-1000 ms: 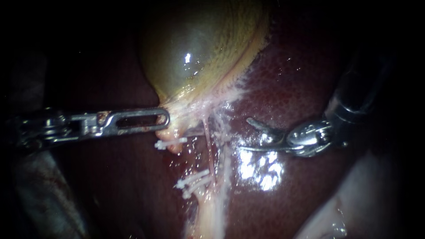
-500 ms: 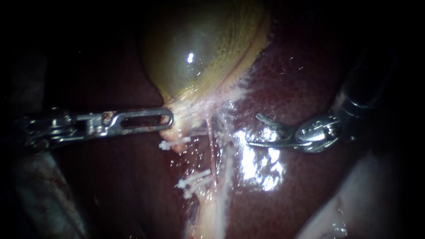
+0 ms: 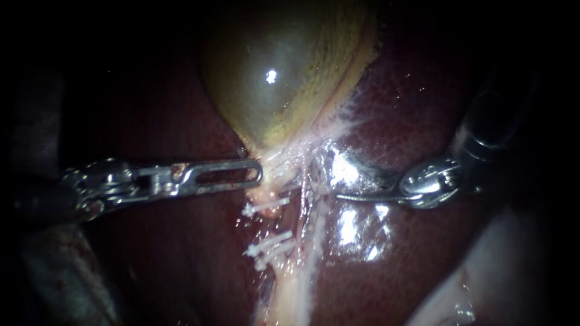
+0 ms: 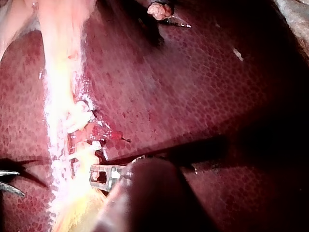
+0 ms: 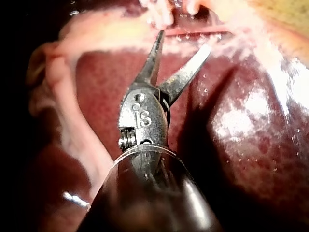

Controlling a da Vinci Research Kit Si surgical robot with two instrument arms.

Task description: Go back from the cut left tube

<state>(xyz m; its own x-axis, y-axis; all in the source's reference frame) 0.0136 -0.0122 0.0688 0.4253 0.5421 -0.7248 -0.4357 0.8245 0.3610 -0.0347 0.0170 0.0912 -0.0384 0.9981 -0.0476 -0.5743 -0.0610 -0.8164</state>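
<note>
Right instrument (image 3: 344, 180): jaws apart, nothing between them. Both are slender, tapered and slightly curved, clearest in the right wrist view (image 5: 184, 41). The tips hang over wet liver (image 3: 411, 108), next to a bright glare patch, and I cannot tell whether they touch the surface.

The cut left tube (image 3: 279, 265) lies ahead of these open tips, past a thin pinkish strand (image 3: 304, 205) that runs between them and it. The tube is in two pieces. The upper stump carries one white clip (image 3: 261, 207). The lower stump carries a pair of white clips (image 3: 269, 246), with a gap of dark red tissue between the two stumps.

Left instrument (image 3: 258, 174): slotted jaws clamped on the pale tissue at the narrow lower end of the gallbladder (image 3: 278, 78). The single clip sits just under the jaw tip. In the left wrist view the jaw tip (image 4: 96, 175) is buried in the pale band, with the clips just ahead of it. My right instrument's open tips (image 4: 21, 183) show on the far side of that band.
</note>
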